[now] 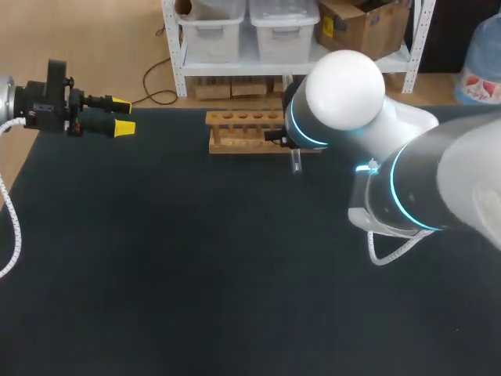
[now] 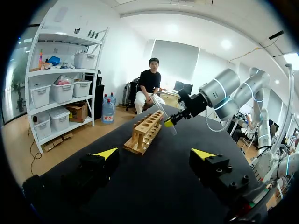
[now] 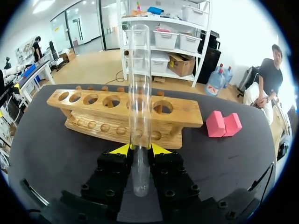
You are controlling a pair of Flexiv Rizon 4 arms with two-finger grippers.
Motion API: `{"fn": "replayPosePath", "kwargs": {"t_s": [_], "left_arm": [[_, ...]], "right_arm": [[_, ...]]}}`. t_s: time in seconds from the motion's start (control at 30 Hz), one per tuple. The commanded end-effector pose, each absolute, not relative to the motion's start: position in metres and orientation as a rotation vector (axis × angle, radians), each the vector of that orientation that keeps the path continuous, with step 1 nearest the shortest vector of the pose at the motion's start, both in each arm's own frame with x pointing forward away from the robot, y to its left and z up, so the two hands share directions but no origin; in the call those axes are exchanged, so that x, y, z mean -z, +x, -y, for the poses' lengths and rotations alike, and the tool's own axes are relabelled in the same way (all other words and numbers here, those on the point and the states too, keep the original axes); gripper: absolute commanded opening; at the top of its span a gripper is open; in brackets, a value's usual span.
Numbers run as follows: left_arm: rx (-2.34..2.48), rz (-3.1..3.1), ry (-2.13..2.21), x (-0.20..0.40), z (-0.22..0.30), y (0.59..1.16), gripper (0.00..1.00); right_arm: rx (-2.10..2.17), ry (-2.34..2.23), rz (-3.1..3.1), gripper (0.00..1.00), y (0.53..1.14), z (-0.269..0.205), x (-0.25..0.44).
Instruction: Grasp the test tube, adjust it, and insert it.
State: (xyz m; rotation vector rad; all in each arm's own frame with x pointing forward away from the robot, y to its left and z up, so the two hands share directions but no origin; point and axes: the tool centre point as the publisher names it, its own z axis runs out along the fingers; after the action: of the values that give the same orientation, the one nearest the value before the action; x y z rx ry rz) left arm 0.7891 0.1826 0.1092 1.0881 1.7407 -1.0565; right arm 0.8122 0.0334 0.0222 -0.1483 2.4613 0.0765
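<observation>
Test tube is held squeezed between the yellow tips of the right tool, just beside the wooden rack, while the left tool is seen open far off, and if the tube is not lined up with a hole, it could be bumped and cracked.

A dark desk was set on a light wooden floor. Behind it, a white shelving unit was stocked with pale plastic bins and a cardboard box. The room was enclosed by white walls and lit by round ceiling lights.
</observation>
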Motion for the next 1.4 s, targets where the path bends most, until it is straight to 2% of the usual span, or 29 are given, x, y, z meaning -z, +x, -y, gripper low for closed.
{"fn": "replayPosePath", "kwargs": {"t_s": [0.03, 1.4], "left_arm": [[1.056, -1.736, 1.088, -0.108, -0.183, 0.789, 1.00], [1.056, -1.736, 1.088, -0.108, -0.183, 0.789, 1.00]], "right_arm": [[-0.082, -0.155, -2.510, 0.00, 0.816, -0.034, -0.021], [-0.067, -0.078, -2.423, 0.00, 0.781, -0.008, -0.073]]}}
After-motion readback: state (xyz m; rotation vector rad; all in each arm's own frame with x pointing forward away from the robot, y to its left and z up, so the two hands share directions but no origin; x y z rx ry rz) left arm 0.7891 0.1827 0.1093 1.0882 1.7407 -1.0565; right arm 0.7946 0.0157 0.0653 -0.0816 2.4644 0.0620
